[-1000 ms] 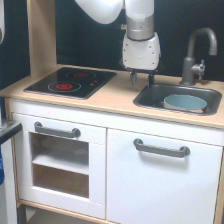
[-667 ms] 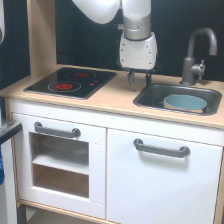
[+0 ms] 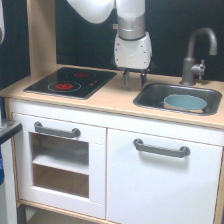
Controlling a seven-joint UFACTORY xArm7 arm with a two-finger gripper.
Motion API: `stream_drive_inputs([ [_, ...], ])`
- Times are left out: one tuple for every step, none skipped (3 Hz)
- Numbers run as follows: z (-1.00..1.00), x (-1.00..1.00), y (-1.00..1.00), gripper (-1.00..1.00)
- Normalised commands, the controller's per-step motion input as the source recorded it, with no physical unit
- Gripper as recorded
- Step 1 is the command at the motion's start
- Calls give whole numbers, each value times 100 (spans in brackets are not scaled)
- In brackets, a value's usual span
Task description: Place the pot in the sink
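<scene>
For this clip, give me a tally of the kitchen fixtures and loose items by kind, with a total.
Pot, in the sink: 1
Sink: 1
Faucet: 1
Stovetop: 1
Door handles: 2
Total: 6

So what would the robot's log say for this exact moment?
pot: in sink | gripper: empty, above counter between stovetop and sink | faucet: behind sink
</scene>
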Motion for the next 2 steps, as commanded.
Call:
stream_drive_inputs([
  [33, -29, -4, 100],
  [31, -26, -4, 100],
])
